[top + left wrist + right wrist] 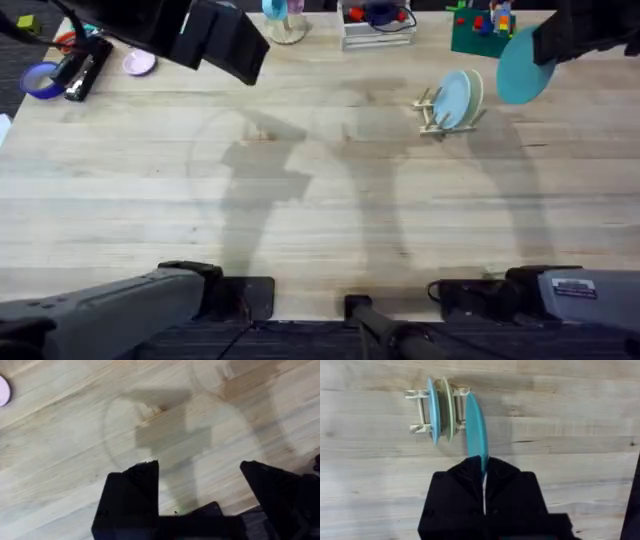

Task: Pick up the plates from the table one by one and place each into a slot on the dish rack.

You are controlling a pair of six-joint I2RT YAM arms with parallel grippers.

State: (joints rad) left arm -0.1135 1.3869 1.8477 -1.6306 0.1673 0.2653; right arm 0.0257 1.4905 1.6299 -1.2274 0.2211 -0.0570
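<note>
The right gripper [484, 474] is clamping the rim of a turquoise plate [475, 425], holding it on edge in the air just beside the dish rack [447, 103]. A light blue plate [433, 410] and a cream plate [449, 410] are standing upright in the rack's slots. The left gripper [199, 472] is hanging spread apart and empty over the bare table [300, 190].

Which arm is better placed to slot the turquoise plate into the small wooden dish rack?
The right. Its gripper already pinches the turquoise plate beside the dish rack; the left gripper is open, far across the table.
</note>
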